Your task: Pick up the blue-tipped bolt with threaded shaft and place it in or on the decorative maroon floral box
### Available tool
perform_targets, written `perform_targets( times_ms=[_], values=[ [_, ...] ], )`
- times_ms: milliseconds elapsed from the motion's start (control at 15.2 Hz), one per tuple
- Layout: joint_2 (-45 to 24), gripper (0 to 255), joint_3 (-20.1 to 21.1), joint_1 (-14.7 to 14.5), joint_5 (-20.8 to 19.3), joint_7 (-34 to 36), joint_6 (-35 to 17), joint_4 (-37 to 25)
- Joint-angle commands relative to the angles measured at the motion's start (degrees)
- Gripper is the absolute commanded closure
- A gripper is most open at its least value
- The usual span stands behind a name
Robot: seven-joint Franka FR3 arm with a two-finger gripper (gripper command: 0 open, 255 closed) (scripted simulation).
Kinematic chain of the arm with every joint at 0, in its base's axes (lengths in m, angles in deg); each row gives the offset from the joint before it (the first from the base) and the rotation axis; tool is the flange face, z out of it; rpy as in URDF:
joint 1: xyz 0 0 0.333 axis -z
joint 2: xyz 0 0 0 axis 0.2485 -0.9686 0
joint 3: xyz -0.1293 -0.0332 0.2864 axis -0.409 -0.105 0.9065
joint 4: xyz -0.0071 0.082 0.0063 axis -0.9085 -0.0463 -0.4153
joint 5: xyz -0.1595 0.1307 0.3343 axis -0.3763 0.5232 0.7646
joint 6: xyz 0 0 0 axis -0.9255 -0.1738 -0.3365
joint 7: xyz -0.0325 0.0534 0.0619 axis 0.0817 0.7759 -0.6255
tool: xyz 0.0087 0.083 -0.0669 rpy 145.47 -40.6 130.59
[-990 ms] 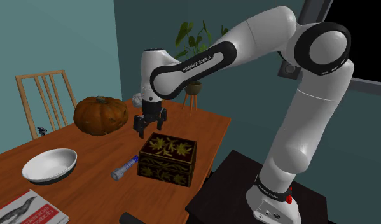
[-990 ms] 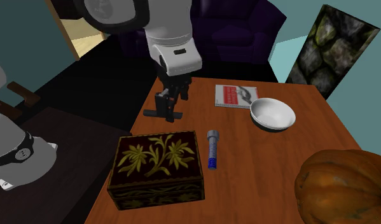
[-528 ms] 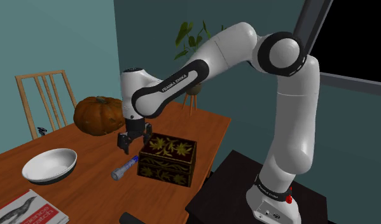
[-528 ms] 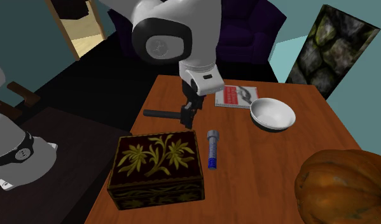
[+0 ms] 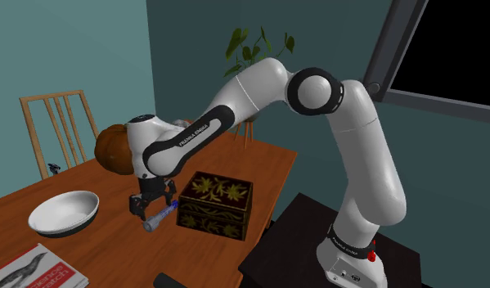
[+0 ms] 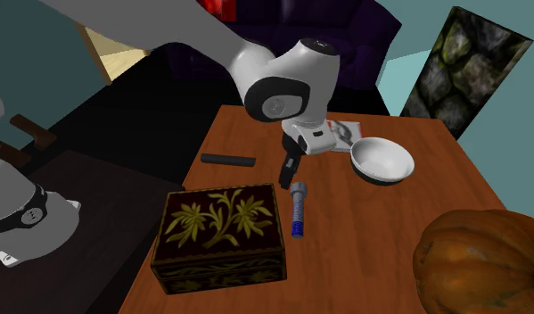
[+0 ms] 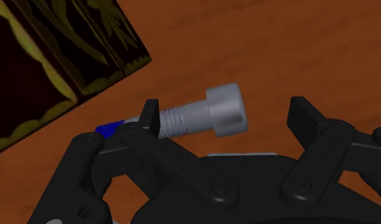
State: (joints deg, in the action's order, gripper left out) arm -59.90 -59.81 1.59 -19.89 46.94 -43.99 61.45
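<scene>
The grey bolt [image 6: 297, 207], with a round cap head, threaded shaft and blue tip, lies flat on the brown wooden table [image 6: 381, 241], its blue tip just beside the dark maroon box [image 6: 222, 234]. This rectangular box, patterned with yellow-gold leaves and flowers, stands closed on the table.

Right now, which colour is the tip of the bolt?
Blue, on a grey bolt; clearest in the second exterior view.
</scene>
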Motion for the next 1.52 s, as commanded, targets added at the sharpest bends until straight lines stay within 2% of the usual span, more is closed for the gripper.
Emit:
perform_targets(
  times_ms=[0, 528, 990, 1056, 1452],
  values=[
    [-3.3, 0, -0.5, -1.1, -0.6, 0.5, 0.6, -3.3],
    [-6.8, 0, -1.5, -1.9, -1.8, 1.2, -3.4, -2.7],
    [-6.8, 0, -1.5, -1.9, -1.8, 1.2, -3.4, -2.8],
    [-6.8, 255, -1.5, -1.9, -1.8, 1.2, -3.4, -2.8],
    [-6.8, 255, -1.5, -1.9, -1.8, 1.2, -3.4, -2.8]
  ],
)
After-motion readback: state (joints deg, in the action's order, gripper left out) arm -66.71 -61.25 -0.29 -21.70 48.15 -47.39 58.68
